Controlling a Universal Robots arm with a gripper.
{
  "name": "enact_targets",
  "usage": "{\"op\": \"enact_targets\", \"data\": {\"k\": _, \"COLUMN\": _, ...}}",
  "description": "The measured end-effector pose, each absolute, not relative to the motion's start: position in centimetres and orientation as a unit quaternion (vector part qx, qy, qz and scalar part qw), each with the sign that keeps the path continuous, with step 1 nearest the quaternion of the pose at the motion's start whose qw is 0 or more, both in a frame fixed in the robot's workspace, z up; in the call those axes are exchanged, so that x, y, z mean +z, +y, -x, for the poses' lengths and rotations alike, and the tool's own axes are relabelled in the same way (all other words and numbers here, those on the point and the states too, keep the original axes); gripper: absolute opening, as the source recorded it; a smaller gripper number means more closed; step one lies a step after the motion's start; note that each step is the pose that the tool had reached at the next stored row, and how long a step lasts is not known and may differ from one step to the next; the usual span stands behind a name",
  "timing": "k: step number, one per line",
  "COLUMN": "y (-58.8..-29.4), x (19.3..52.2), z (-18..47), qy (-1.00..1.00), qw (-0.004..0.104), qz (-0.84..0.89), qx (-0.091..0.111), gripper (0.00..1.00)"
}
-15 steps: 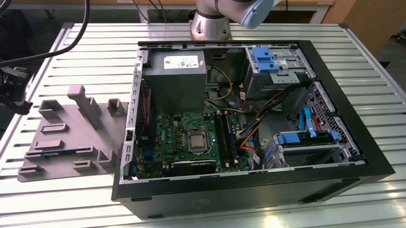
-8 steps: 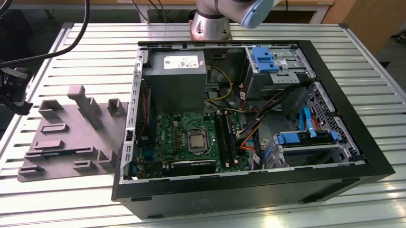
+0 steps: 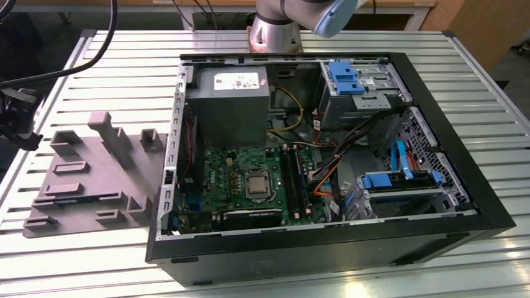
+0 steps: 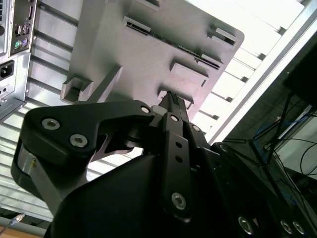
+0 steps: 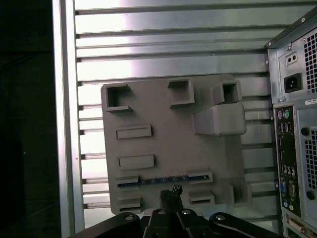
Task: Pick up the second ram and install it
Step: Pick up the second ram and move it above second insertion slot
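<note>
**Pincer.** In both wrist views the pincer [image 5: 171, 191] [image 4: 171, 98] hangs over the grey holder tray [image 5: 168, 134] [image 4: 114, 44]. Its fingertips appear clenched together, with nothing between them. In the first wrist view the tips sit near the middle of the second ram's length, on the side towards the tray's edge. No contact with the stick is visible, and the tips are well above the tray.

**Second ram.** The second ram [image 5: 158, 179] [image 4: 185, 49] is in the holder tray. It stands on its long edge, spanning between 2 low slotted blocks at its ends. In the first wrist view it shows as a thin dark line with a bluish tint. In the exterior view it is a faint dark strip [image 3: 71, 200] on the near part of the tray.

**Tray.** The tray lies flat on the slatted metal bench [image 3: 83, 254] [image 5: 173, 44], just beside the computer case [image 3: 331, 248] [image 5: 297, 148], on the exterior view's left.

**Case.** The case lies on its side with the panel off, so the green motherboard [image 3: 240, 180] and the grey power supply [image 3: 232, 105] are exposed. In the first wrist view its rear port panel faces the tray.

**Arm.** The arm's base [image 3: 277, 28] stands at the far edge of the bench, behind the case.
</note>
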State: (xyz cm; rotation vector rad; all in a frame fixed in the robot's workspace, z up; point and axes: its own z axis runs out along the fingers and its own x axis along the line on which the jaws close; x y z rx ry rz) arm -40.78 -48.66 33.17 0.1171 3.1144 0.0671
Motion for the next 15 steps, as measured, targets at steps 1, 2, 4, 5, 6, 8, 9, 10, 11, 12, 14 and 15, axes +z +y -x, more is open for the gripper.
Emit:
{"op": "enact_targets", "data": {"k": 1, "y": -48.66, "x": 33.17, "z": 40.78, "qy": 0.999, "qw": 0.012, "qz": -0.036, "qx": 0.022, "gripper": 0.11}}
{"op": "enact_targets", "data": {"k": 2, "y": -48.66, "x": 33.17, "z": 40.78, "qy": 0.999, "qw": 0.012, "qz": -0.034, "qx": 0.022, "gripper": 0.11}}
{"op": "enact_targets", "data": {"k": 4, "y": -48.66, "x": 33.17, "z": 40.78, "qy": 0.999, "qw": 0.012, "qz": -0.027, "qx": 0.022, "gripper": 0.11}}
{"op": "enact_targets", "data": {"k": 5, "y": -48.65, "x": 33.17, "z": 40.79, "qy": 0.999, "qw": 0.012, "qz": -0.023, "qx": 0.022, "gripper": 0.11}}
{"op": "enact_targets", "data": {"k": 6, "y": -48.66, "x": 33.17, "z": 40.78, "qy": 1.000, "qw": 0.012, "qz": -0.019, "qx": 0.022, "gripper": 0.11}}
{"op": "enact_targets", "data": {"k": 8, "y": -48.66, "x": 33.17, "z": 40.78, "qy": 1.000, "qw": 0.012, "qz": -0.012, "qx": 0.022, "gripper": 0.11}}
{"op": "enact_targets", "data": {"k": 9, "y": -48.66, "x": 33.17, "z": 40.78, "qy": 1.000, "qw": 0.011, "qz": -0.009, "qx": 0.022, "gripper": 0.11}}
{"op": "enact_targets", "data": {"k": 10, "y": -48.66, "x": 33.17, "z": 40.78, "qy": 1.000, "qw": 0.011, "qz": -0.005, "qx": 0.022, "gripper": 0.11}}
{"op": "enact_targets", "data": {"k": 11, "y": -48.66, "x": 33.16, "z": 40.78, "qy": 1.000, "qw": 0.011, "qz": -0.001, "qx": 0.022, "gripper": 0.11}}
{"op": "enact_targets", "data": {"k": 12, "y": -48.66, "x": 33.16, "z": 40.78, "qy": 1.000, "qw": 0.011, "qz": 0.004, "qx": 0.022, "gripper": 0.11}}
{"op": "enact_targets", "data": {"k": 14, "y": -48.66, "x": 33.17, "z": 40.78, "qy": 1.000, "qw": 0.011, "qz": 0.015, "qx": 0.022, "gripper": 0.11}}
{"op": "enact_targets", "data": {"k": 15, "y": -48.66, "x": 33.17, "z": 40.78, "qy": 0.999, "qw": 0.011, "qz": 0.021, "qx": 0.022, "gripper": 0.11}}
